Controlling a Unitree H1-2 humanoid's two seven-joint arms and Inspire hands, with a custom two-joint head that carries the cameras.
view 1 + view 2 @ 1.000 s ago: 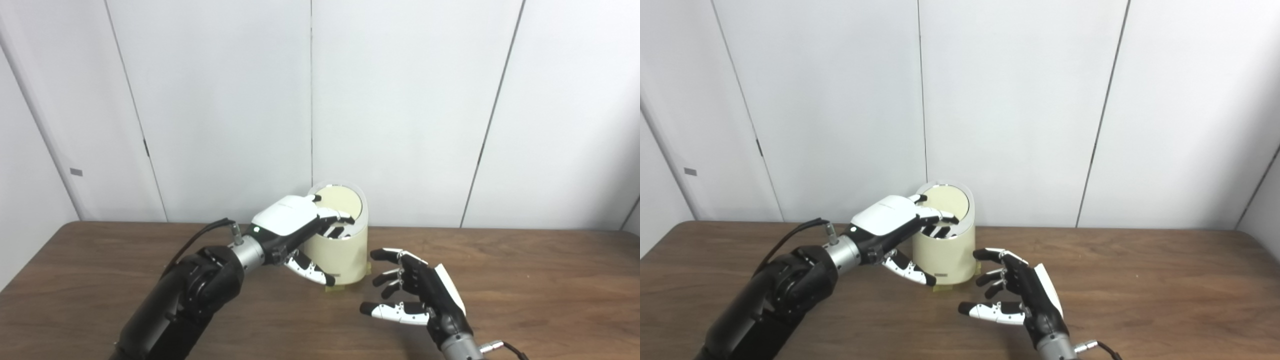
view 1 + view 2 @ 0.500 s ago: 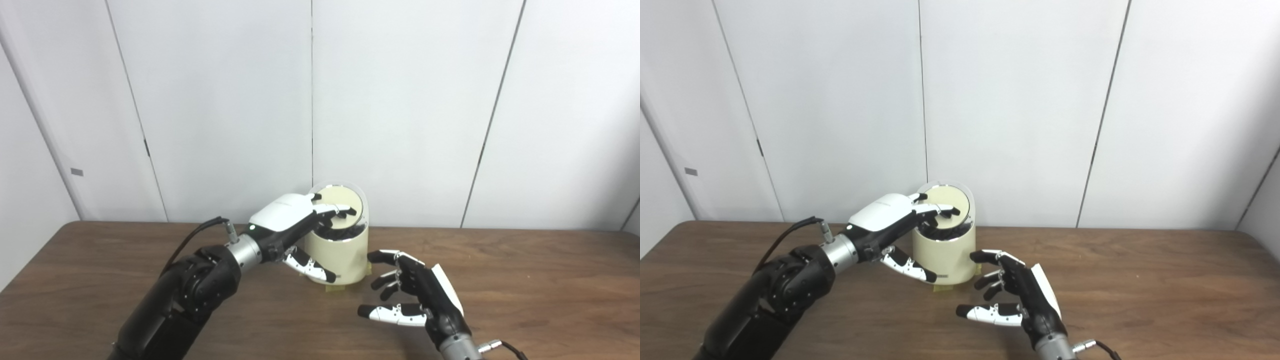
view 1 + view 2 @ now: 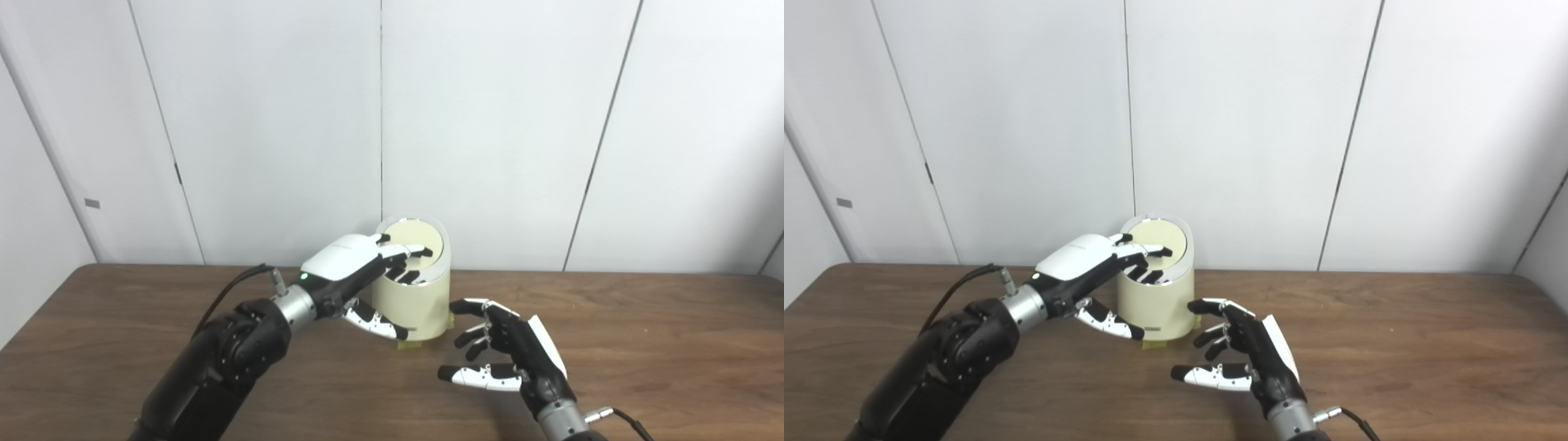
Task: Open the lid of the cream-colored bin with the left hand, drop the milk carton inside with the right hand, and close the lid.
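Observation:
The cream-colored bin (image 3: 424, 307) stands on the wooden table (image 3: 643, 343) near the back wall. Its round lid (image 3: 422, 236) has a shiny rim and slopes toward me. My left hand (image 3: 358, 264) reaches in from the left. Its fingers are spread and lie on the front of the lid, and the thumb points along the bin's front side. It holds nothing. My right hand (image 3: 511, 352) is open and empty, palm toward the bin, just to the bin's front right and apart from it. No milk carton is in view.
Yellowish tape (image 3: 407, 345) shows at the foot of the bin. A white panelled wall stands close behind the table. A cable runs from each wrist.
The camera has tilted, so the whole picture sits a little higher. The dark gap under the lid's front edge, seen half a second ago, has narrowed. The right hand has barely moved.

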